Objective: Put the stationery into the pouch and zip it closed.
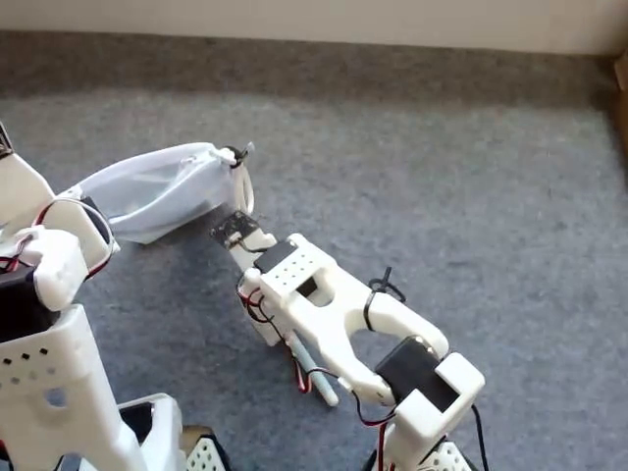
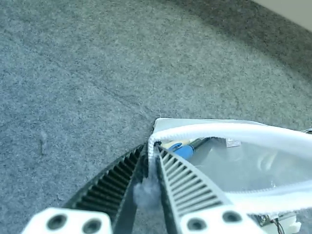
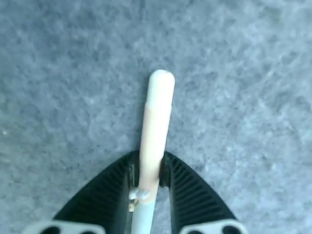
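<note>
Nearest, the right tool (image 3: 149, 158) is clamped on a white pen (image 3: 158, 112), which sticks out over the grey carpet (image 1: 442, 177). Farther back, the left tool (image 2: 152, 151) pinches one corner of the clear pouch (image 2: 234, 131), unzipped, with a blue pen (image 2: 185, 150) inside.

An indoor room, home or office I cannot tell: grey short-pile carpet (image 1: 491, 196) covers the work surface, a pale wall strip (image 1: 392, 18) runs along 12 o'clock, brown wood (image 1: 623, 88) edges 2 o'clock
</note>
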Robot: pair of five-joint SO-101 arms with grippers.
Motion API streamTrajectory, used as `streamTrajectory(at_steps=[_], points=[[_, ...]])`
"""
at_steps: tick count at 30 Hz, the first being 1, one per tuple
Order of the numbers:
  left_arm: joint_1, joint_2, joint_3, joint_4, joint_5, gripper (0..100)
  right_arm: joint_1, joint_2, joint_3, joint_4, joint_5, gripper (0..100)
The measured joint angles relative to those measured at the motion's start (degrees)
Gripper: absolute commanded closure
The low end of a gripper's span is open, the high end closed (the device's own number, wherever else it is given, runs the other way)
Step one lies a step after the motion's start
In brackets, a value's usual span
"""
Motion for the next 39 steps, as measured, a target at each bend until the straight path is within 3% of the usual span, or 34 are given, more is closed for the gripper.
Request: streamTrajectory(at_steps=[5,12,18,26,32,39], points=[[0.0,0.0,0.0,0.0,0.0,99,-0.18,0.88,-3.43,2.46,-6.51,86.0],[0.0,0.0,0.0,0.0,0.0,99,-0.18,1.23,-5.1,4.13,-7.82,85.8],[0.0,0.0,0.0,0.0,0.0,99,-0.18,1.23,-5.1,-3.6,-7.82,85.8],[0.0,0.0,0.0,0.0,0.0,99,-0.18,3.43,-5.36,-4.66,-7.82,85.8],[0.0,0.0,0.0,0.0,0.0,99,0.18,6.07,-6.77,-4.48,-7.82,99.8],[0.0,0.0,0.62,-0.09,0.0,99,0.44,6.51,-6.86,-4.48,-7.82,99.4]])
